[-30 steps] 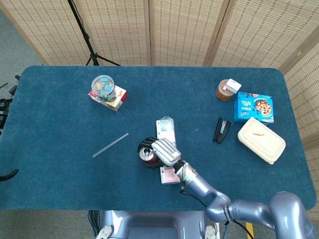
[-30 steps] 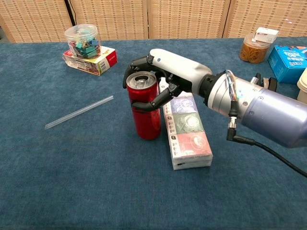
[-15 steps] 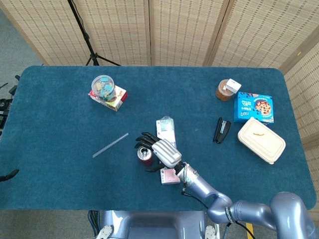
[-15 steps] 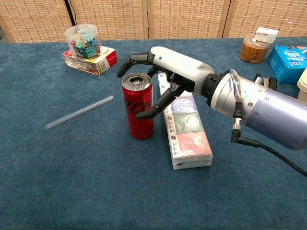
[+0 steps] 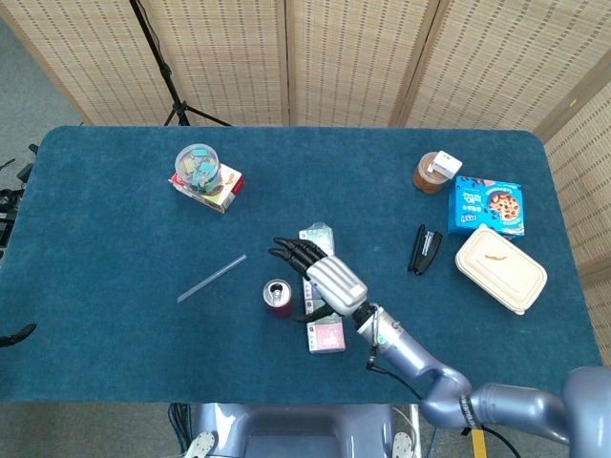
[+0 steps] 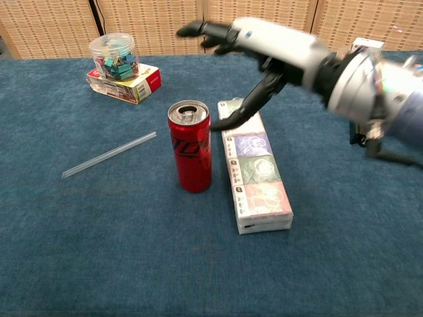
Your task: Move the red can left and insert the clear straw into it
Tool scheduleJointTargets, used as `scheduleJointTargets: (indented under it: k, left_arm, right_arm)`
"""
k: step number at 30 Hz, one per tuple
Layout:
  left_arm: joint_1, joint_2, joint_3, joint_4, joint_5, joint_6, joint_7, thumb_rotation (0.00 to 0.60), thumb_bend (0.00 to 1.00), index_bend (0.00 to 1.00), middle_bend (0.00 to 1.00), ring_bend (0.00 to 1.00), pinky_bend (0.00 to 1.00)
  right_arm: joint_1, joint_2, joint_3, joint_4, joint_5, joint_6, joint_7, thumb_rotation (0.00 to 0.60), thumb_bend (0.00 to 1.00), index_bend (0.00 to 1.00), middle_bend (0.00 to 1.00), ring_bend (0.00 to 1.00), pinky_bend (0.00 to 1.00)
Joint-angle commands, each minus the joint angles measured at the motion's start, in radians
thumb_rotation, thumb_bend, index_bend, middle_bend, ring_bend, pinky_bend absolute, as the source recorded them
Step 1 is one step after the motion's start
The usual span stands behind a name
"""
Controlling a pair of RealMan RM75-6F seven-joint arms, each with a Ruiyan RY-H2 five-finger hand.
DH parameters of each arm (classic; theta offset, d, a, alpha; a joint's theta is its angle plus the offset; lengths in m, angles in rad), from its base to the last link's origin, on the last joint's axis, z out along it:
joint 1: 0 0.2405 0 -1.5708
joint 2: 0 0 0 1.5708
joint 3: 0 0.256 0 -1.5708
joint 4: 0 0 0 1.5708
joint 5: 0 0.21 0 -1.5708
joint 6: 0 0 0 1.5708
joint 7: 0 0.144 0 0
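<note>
Overhead, the blue table (image 5: 115, 315) filled most of the view, with wicker screens (image 5: 353, 57) standing behind its far edge. Above the middle of the table the right hand (image 6: 264, 49) was raised over the long box, its fingers (image 6: 198, 28) spread wide and holding nothing; the thumb pointed down toward the box's far end, clear of the can. Only this arm (image 6: 377, 92) showed; of the left hand just a fingertip appeared, at the left edge of the overhead view.

Toward the right edge lay a pale lidded food container (image 5: 500, 268), with a blue cookie box (image 5: 485, 205) just beyond it and a brown jar (image 5: 431, 174) with a small white tag on its lid further back. Between these and the centre lay a black stapler (image 5: 425, 250).

The long box (image 6: 254, 177) lay flat near the middle, showing purple, green and pink panels. Just left of it the red can (image 6: 191, 154) stood upright with its top opened, near the box but apart from it. Far left and back sat a red and white carton (image 6: 125, 82) with a clear tub of coloured clips (image 6: 114, 55) on top.

Left of the can, well apart from it, the clear straw (image 6: 109, 154) lay flat on the cloth at a slant.
</note>
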Motion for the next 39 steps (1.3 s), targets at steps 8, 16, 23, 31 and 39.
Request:
scheduleJointTargets:
  k: [8,16,23,31,39]
  left_arm:
    - [-0.050,-0.030,-0.020,0.035,-0.058,-0.090,0.019,0.600,0.00,0.00,0.00,0.00,0.00]
    - [-0.134,-0.102,-0.053,0.092,-0.100,-0.200,0.017,0.600,0.00,0.00,0.00,0.00,0.00]
    - [-0.226,-0.241,-0.062,0.252,-0.035,-0.250,0.023,0.600,0.00,0.00,0.00,0.00,0.00]
    - [-0.310,-0.389,-0.022,0.482,0.131,-0.227,-0.082,0.600,0.00,0.00,0.00,0.00,0.00]
    - [-0.349,-0.455,0.030,0.573,0.240,-0.179,-0.083,0.600,0.02,0.00,0.00,0.00,0.00]
  right_arm:
    - [-0.182,0.374,-0.076,-0.162,-0.009,0.098,-0.028,0.600,0.07,0.02,0.00,0.00,0.00]
    - [-0.296,0.468,-0.192,-0.085,-0.047,0.129,0.070,0.600,0.07,0.00,0.00,0.00,0.00]
    - [-0.421,0.450,-0.253,-0.012,-0.101,0.269,0.059,0.600,0.07,0.00,0.00,0.00,0.00]
    - [-0.513,0.407,-0.252,-0.009,-0.108,0.381,-0.004,0.600,0.07,0.00,0.00,0.00,0.00]
    - [-0.533,0.373,-0.246,0.045,-0.116,0.390,0.023,0.600,0.07,0.00,0.00,0.00,0.00]
